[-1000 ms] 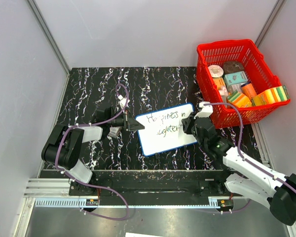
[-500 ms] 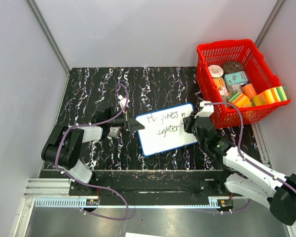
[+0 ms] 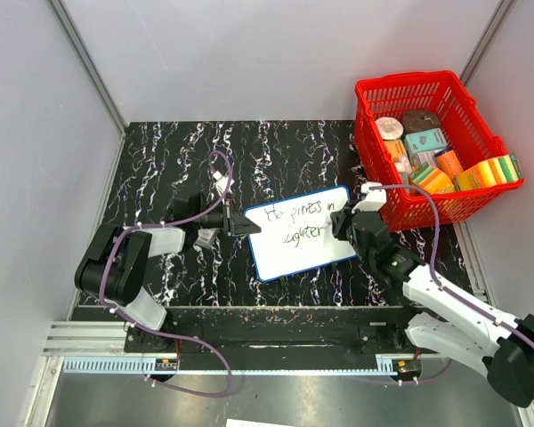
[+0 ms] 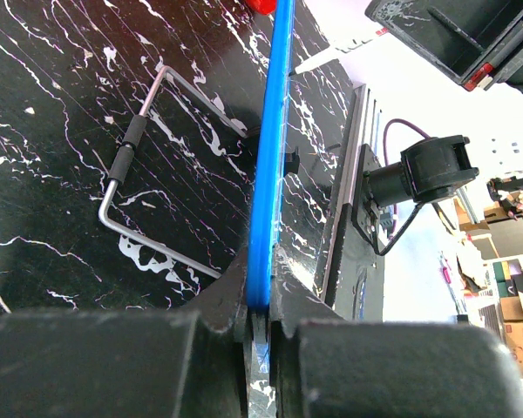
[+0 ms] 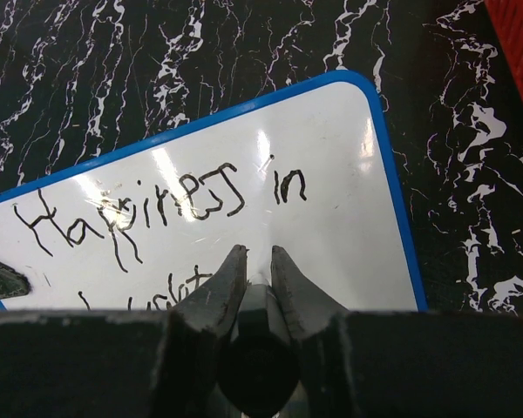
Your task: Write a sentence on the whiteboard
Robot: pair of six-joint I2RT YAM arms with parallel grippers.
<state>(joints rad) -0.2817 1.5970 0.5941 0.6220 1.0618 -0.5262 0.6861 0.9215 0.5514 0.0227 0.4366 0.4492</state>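
Hardly anything has moved in the last second: in the overhead view both arms and the board sit where they were, apart from a slight shift at the right arm's far end.

At left of centre in that view, your left hand (image 3: 234, 222) is clamped shut on the left edge of the small white rectangular whiteboard (image 3: 313, 253) with the thin blue rim. Its wrist view shows the rim pinched edge-on between the fingers. A bent metal wire stand (image 4: 148, 174) stands on the black white-veined marble counter (image 3: 160, 160) behind the board.

The board stands at a slant in the middle of the frame, tilted up to the right. The thin dark handwritten sentence (image 3: 295, 213) runs across it in two lines. The top one reads roughly "Happiness in", the lower a single word that looks like "laughter".

At the board's right edge, your right hand (image 5: 260, 261) has its fingers nearly together around a dark round-bodied marker (image 5: 260, 370), seen end-on. The tip is hidden, so you cannot tell whether it touches the surface.

A red plastic mesh basket (image 3: 427, 89) of packets sits at the upper right, near the board but apart from it.

Most of the writing looks done. At most a closing stroke, then lifting the marker away, seems left.
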